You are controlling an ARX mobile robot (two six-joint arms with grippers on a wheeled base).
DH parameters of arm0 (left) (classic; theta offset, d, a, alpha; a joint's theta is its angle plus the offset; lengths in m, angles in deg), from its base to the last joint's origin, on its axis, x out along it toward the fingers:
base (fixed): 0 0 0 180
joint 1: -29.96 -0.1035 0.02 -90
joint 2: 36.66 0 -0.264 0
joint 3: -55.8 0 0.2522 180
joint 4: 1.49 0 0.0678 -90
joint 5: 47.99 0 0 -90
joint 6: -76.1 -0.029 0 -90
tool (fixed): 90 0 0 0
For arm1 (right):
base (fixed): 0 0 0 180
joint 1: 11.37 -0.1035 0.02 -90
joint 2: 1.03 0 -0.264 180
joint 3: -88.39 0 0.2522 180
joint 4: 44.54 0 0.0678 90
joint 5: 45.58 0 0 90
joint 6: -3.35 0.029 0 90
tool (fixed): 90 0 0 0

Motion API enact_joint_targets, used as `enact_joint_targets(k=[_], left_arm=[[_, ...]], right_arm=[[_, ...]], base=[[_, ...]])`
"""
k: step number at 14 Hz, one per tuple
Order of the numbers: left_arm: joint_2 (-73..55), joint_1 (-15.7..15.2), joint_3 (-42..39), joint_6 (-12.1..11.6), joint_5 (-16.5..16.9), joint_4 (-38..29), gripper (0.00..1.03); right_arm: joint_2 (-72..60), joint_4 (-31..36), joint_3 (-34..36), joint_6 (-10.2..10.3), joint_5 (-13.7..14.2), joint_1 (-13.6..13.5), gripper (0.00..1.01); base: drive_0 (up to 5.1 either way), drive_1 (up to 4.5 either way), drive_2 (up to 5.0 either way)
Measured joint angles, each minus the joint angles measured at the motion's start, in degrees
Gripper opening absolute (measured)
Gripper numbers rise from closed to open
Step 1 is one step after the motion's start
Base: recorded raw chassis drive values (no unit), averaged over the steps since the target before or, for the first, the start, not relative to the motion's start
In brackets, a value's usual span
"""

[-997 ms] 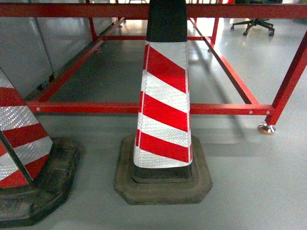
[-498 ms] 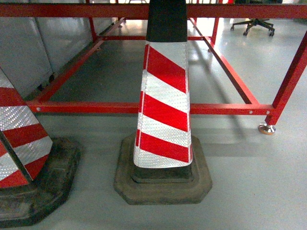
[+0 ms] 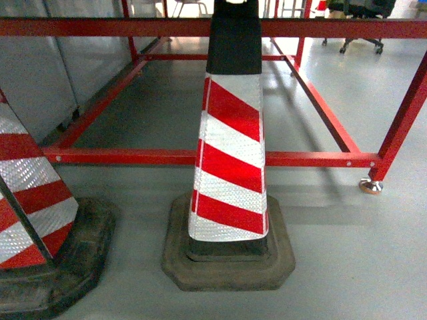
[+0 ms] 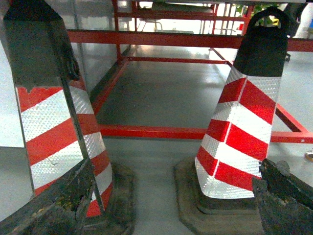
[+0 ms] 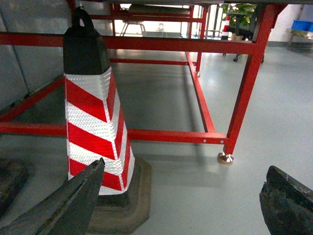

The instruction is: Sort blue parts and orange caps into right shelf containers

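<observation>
Red-and-white traffic cones block the view; no crates, blue parts or orange caps are in view.

Landmark: the centre cone, standing upright on its dark rubber base on the grey floor. To its left stands a second cone; right behind it runs the low rail of a red steel frame, whose foot rests off to the cone's right. Left gripper and right gripper both hang low with fingers spread wide, holding nothing, held idle while the base stands still. The containers are likely elsewhere, on a shelf not visible here.
</observation>
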Motion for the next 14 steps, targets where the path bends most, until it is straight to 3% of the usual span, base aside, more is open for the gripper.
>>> enact_joint_targets(k=[14], left_arm=[[0.0,0.0,0.0,-0.6,0.0,-0.1,0.98]], right_arm=[[0.0,0.0,0.0,0.4,0.0,0.0,0.98]], base=[[0.0,0.0,0.0]])
